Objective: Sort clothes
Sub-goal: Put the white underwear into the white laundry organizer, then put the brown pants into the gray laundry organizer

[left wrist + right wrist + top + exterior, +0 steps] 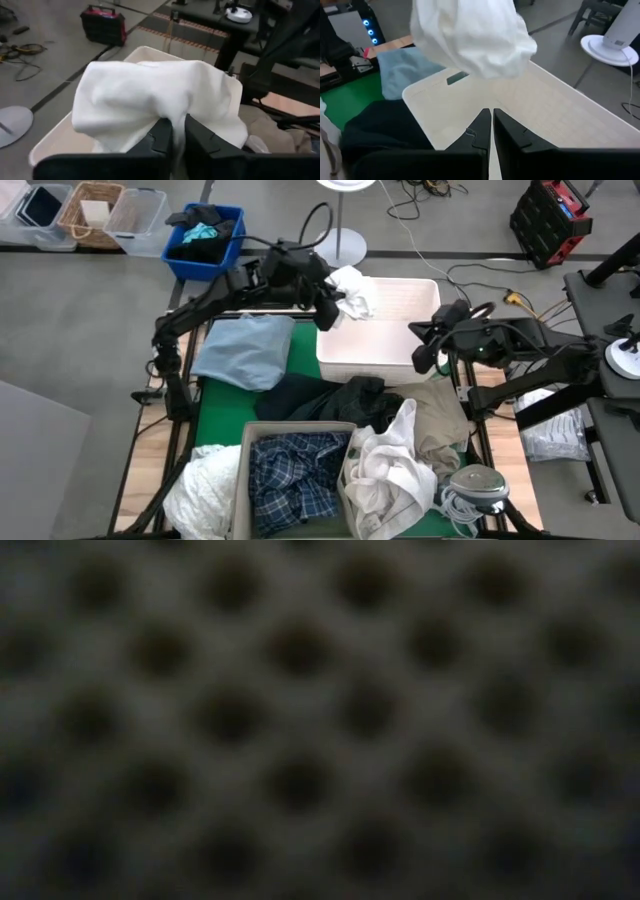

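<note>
High view: we see the left gripper (330, 308) reaching over the far-left corner of the white bin (400, 340), clamped on a white garment (352, 290) that hangs bunched above the bin's left edge. The right gripper (428, 350) sits at the bin's right rim, holding nothing. On the green mat (215, 415) lie the light blue shirt (245, 350), a black piece (340, 398) and a khaki piece (440, 415). In front of them we note a grey bin (245, 480) with the blue plaid shirt (295, 470), a cream piece (385, 475) just outside its right wall, and a white bundle (205, 490) just outside its left wall. A small blue bin (175, 260) with dark and teal fabric stands beyond the table.

Low view: we only get a blurred dotted mesh pattern filling the whole picture; nothing readable.

Left wrist view: the left gripper (178, 131) has its fingers pressed together on a fold of the white garment (140, 95), which drapes over the white bin (50, 145). A red toolbox (104, 25) stands on the floor beyond.

Right wrist view: the right gripper (491, 117) has its fingers closed, nearly touching, with nothing between them, above the floor of the white bin (555, 130). The white garment (470, 35) hangs over the bin; the light blue shirt (405, 72) and black piece (380, 127) lie beside it.
</note>
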